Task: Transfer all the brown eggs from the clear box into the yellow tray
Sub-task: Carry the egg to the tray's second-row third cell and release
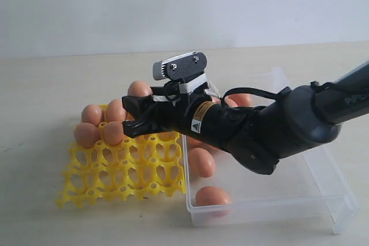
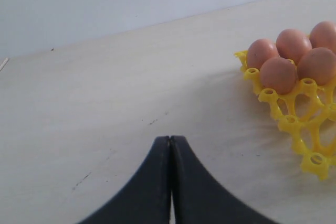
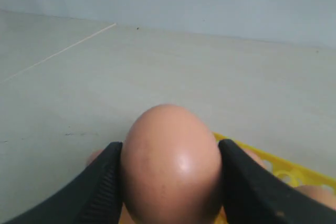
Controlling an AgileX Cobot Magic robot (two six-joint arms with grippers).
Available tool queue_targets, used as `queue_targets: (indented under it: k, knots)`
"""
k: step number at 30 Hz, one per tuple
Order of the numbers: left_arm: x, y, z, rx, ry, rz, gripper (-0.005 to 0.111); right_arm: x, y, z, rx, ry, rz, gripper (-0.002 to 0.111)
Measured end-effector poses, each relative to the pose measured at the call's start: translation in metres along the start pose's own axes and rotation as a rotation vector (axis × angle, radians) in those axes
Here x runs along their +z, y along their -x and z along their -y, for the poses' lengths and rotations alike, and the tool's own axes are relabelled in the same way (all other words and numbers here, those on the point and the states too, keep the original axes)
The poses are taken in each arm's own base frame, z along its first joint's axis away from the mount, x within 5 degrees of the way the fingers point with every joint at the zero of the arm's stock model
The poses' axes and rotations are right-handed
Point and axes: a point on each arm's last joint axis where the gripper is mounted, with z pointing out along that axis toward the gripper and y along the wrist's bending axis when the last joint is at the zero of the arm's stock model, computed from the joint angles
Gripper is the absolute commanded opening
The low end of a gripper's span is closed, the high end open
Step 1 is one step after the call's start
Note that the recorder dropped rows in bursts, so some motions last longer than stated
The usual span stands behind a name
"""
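While the left gripper (image 2: 169, 140) is hanging closed, the right gripper (image 3: 169, 148) is clasping one brown egg (image 3: 168, 177) over the yellow tray's (image 1: 121, 171) far side, four seated eggs (image 1: 113, 132) just left of it, at least three more showing in the clear box (image 1: 323, 200).

Tray (image 1: 124, 171) sits left on the surface (image 1: 57, 84), box (image 1: 271, 208) just beside it, right. Four eggs (image 1: 113, 133) fill the tray's back-left corner, more eggs (image 1: 202, 161) lie in the box. Over the tray's back edge, the right pincer (image 3: 169, 148) carries a held egg (image 3: 170, 182).

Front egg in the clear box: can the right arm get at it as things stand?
Probably not yet: the right fingers are clamped on another egg over the yellow tray. Once that is set down, likely yes: the front egg lies uncovered in the open box.
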Motion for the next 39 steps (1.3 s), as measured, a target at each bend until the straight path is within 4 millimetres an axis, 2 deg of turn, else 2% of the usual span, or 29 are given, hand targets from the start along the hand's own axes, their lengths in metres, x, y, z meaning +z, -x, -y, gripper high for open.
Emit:
queue_targets:
  k: [3,8,17,20,25,27,29,35,39]
  knots:
    - [0.000,0.000,0.000,0.000,0.000,0.000,0.000,0.010,-0.009,0.003,0.078,-0.001,-0.010,0.000]
    - [0.000,0.000,0.000,0.000,0.000,0.000,0.000,0.023,-0.013,0.005,0.154,0.016,-0.005,0.000]
    - [0.000,0.000,0.000,0.000,0.000,0.000,0.000,0.032,-0.027,0.008,0.214,0.016,-0.051,0.001]
    - [0.000,0.000,0.000,0.000,0.000,0.000,0.000,0.032,-0.026,0.008,0.216,0.017,-0.050,0.011]
    - [0.000,0.000,0.000,0.000,0.000,0.000,0.000,0.033,-0.025,0.008,0.215,0.017,-0.049,0.045]
    - [0.000,0.000,0.000,0.000,0.000,0.000,0.000,0.033,-0.025,0.008,0.215,0.017,-0.047,0.055]
    - [0.000,0.000,0.000,0.000,0.000,0.000,0.000,0.033,-0.025,0.008,0.215,0.017,-0.047,0.060]
    - [0.000,0.000,0.000,0.000,0.000,0.000,0.000,0.033,-0.025,0.008,0.215,0.017,-0.047,0.061]
    - [0.000,0.000,0.000,0.000,0.000,0.000,0.000,0.033,-0.025,0.008,0.209,0.017,-0.047,0.051]
